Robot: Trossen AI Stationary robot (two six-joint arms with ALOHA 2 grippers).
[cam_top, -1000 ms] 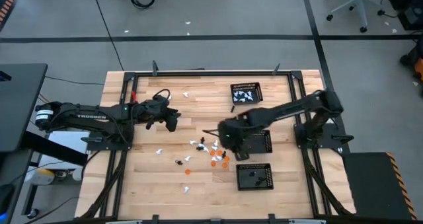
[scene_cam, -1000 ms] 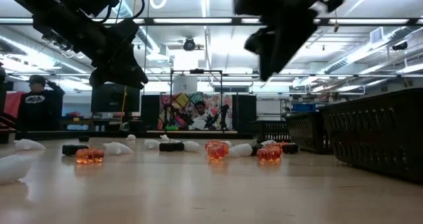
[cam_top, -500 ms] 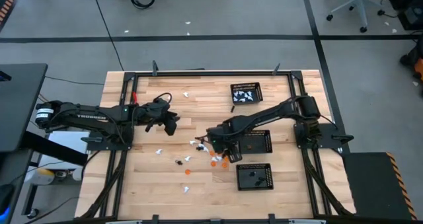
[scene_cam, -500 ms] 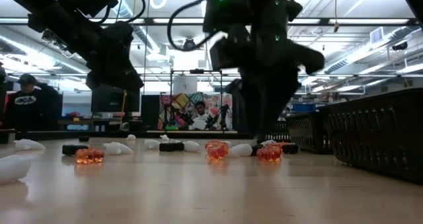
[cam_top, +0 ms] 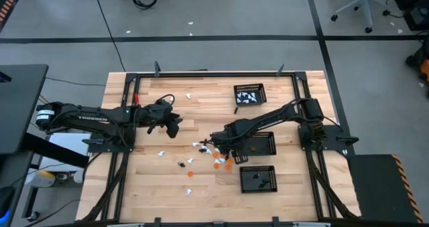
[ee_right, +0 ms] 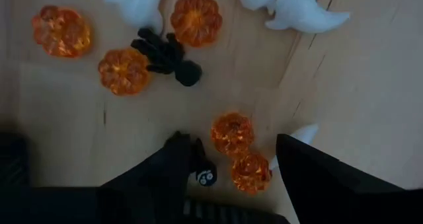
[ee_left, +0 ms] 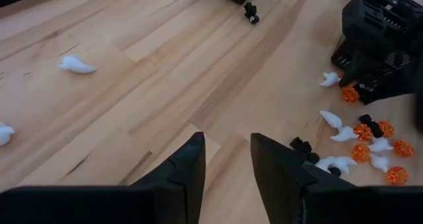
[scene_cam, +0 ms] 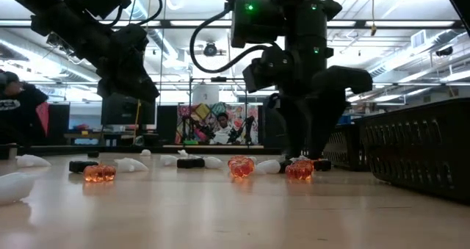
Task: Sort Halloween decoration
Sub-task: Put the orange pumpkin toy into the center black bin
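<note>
We saw the Halloween decoration scattered mid-desk: orange pumpkins, white ghosts, black figures. Our right end effector hung spread over two pumpkins, gripping nothing. Our left end effector hovered apart, fingers parted, empty.

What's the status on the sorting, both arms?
Right pincer open, low over two orange pumpkins in the pile. Left pincer open, empty, hovering over bare table. Black spider close by.
</note>
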